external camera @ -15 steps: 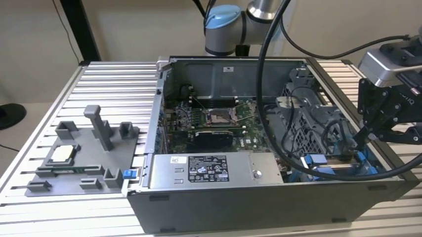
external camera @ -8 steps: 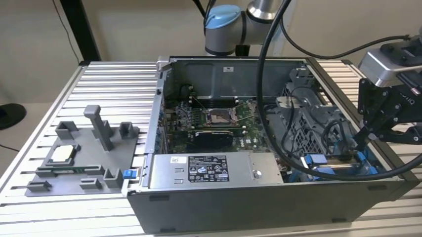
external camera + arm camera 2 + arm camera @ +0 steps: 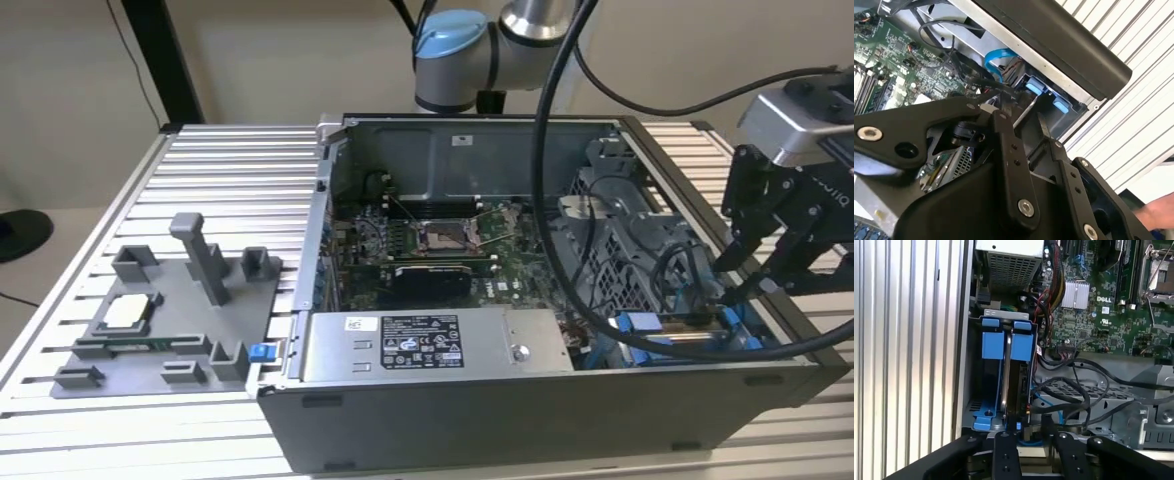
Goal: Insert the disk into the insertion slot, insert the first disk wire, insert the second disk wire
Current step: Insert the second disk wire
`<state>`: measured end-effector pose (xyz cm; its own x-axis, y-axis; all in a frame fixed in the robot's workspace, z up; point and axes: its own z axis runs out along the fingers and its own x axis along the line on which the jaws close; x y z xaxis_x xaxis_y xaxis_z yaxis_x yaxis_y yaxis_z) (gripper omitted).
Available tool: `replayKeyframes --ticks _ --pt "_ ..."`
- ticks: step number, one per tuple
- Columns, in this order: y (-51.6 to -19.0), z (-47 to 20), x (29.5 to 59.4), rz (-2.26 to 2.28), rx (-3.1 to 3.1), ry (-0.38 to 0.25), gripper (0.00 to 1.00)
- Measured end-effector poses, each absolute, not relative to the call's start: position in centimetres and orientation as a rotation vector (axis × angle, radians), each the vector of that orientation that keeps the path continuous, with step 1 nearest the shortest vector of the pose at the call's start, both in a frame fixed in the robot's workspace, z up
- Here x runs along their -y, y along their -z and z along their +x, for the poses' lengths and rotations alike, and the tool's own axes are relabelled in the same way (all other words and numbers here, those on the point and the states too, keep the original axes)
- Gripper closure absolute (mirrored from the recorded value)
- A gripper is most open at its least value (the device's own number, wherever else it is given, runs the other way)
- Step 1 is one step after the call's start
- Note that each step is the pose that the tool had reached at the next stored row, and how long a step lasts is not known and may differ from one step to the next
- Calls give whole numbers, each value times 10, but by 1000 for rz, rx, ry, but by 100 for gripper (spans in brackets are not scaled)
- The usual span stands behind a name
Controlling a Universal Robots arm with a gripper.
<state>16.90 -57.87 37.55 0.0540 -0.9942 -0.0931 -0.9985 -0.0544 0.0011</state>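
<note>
The disk stands edge-on inside the insertion slot, its blue carrier frame at the bay's mouth. In the exterior view the disk lies silver between the blue fittings of the slot in the case's near right corner. My black gripper hangs just above that corner. Both wrist views show its fingers spread apart over the drive's end with nothing between them, so the gripper is open. A blue cable and black wires lie loose beside the bay.
The open computer case sits on a slatted metal table. A grey labelled power supply and the motherboard fill its middle. A grey fixture stands at the exterior view's left. A person's hand is near the table edge.
</note>
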Motion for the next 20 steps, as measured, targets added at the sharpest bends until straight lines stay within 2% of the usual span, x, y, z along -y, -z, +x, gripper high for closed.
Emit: replayKeyframes --ticks 10,20 --pt "-376 212 579 -2248 -2132 -144 100" --pt "-374 213 579 -2248 -2132 -144 100"
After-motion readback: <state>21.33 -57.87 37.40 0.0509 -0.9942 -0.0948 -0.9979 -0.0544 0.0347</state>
